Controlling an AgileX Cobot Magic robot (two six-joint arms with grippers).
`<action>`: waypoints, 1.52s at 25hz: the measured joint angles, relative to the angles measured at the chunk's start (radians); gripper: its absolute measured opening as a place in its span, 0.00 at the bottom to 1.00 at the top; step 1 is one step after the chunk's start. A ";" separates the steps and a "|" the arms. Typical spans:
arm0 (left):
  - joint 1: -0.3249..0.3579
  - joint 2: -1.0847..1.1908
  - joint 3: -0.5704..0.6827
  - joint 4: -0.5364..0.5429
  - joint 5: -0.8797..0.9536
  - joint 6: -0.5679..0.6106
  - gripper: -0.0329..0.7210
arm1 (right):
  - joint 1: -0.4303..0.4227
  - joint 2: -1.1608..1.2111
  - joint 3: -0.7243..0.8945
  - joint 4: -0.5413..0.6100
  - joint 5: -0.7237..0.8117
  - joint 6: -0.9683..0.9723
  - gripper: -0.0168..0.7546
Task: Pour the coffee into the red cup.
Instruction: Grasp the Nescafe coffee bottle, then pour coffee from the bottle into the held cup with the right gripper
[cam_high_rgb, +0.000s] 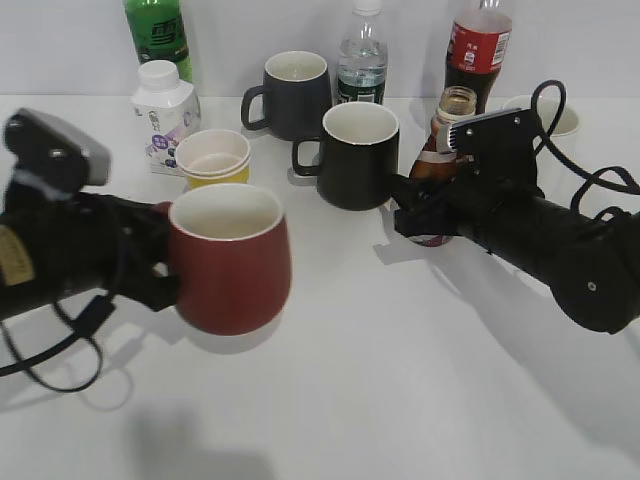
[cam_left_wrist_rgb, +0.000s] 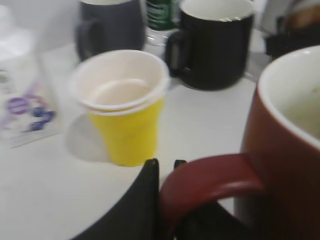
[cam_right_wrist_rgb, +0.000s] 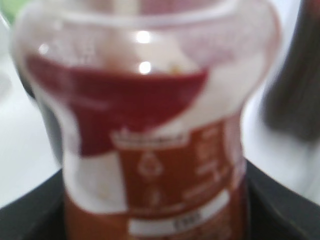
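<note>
Nearest the exterior camera, the red cup (cam_high_rgb: 232, 260) sits low and left of centre, mouth up and empty as far as we can see; whether it rests on the desk (cam_high_rgb: 400, 400) or is lifted just clear we cannot tell. We read its handle as clamped between the left fingers (cam_left_wrist_rgb: 150, 190), which in the left wrist view close narrowly on the maroon loop, presumably to steady the cup as a target. Well apart to the right, the coffee (cam_high_rgb: 447, 150) stands upright, uncapped, beside the black mug (cam_high_rgb: 355, 155). The right gripper (cam_high_rgb: 420, 212) surrounds its lower body; the right wrist view shows dark finger surfaces flanking the label on both sides, so we judge it gripped. Upright carriage keeps liquid in until the mouth reaches the cup. Behind the cup, the yellow cup (cam_high_rgb: 213, 160) stays clear of the route.
</note>
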 joint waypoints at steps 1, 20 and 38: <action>-0.008 0.014 -0.013 0.003 -0.001 0.000 0.12 | 0.000 -0.001 0.000 0.000 0.000 -0.006 0.67; -0.026 0.216 -0.253 0.197 -0.068 0.004 0.12 | 0.000 -0.174 -0.130 -0.407 0.110 -0.388 0.67; -0.026 0.219 -0.253 0.307 -0.094 0.006 0.12 | 0.000 -0.174 -0.137 -0.448 0.108 -0.916 0.67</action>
